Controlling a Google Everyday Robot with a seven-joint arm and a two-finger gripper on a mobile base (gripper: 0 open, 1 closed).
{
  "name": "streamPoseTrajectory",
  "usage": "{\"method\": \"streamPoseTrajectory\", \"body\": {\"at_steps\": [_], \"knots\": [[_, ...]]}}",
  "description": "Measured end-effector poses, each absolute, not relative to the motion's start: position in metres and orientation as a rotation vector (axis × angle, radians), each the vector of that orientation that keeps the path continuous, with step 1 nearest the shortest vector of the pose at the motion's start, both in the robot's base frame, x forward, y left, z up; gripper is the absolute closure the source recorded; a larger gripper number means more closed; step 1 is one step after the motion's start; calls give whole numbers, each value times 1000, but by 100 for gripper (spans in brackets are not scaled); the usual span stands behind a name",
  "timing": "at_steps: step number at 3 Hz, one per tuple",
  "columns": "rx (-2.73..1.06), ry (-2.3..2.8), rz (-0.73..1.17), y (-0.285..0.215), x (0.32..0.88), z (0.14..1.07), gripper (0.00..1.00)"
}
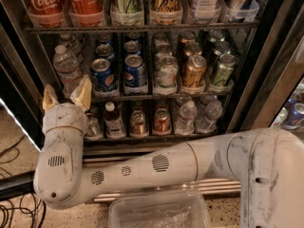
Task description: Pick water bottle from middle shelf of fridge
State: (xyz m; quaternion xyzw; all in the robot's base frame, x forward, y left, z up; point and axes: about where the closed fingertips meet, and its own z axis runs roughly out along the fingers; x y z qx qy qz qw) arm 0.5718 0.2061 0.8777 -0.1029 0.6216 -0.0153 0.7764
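The fridge (266,61) stands open in front of me, with a black frame and wire racks. The water bottle (65,66), clear and ribbed, stands at the left end of the middle shelf (156,97), with a second clear bottle (72,43) behind it. Blue Pepsi cans (102,75), a green-white can and a gold can line the shelf to its right. My gripper (66,95) is open and empty. Its tan fingertips (83,92) point up just below and in front of the water bottle, at the level of the shelf rail.
Big red Coca-Cola cans (45,1) stand on the rack above. The lower rack holds a small bottle with a white cap (111,120), cans and clear bottles. A clear plastic bin (159,213) lies below my arm. Cables (14,213) lie on the floor at left.
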Motion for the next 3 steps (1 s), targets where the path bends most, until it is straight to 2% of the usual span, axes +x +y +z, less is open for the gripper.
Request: {"method": "streamPoseTrajectory", "body": {"at_steps": [3], "knots": [[-179,1362,21,209,602,877,30]]}}
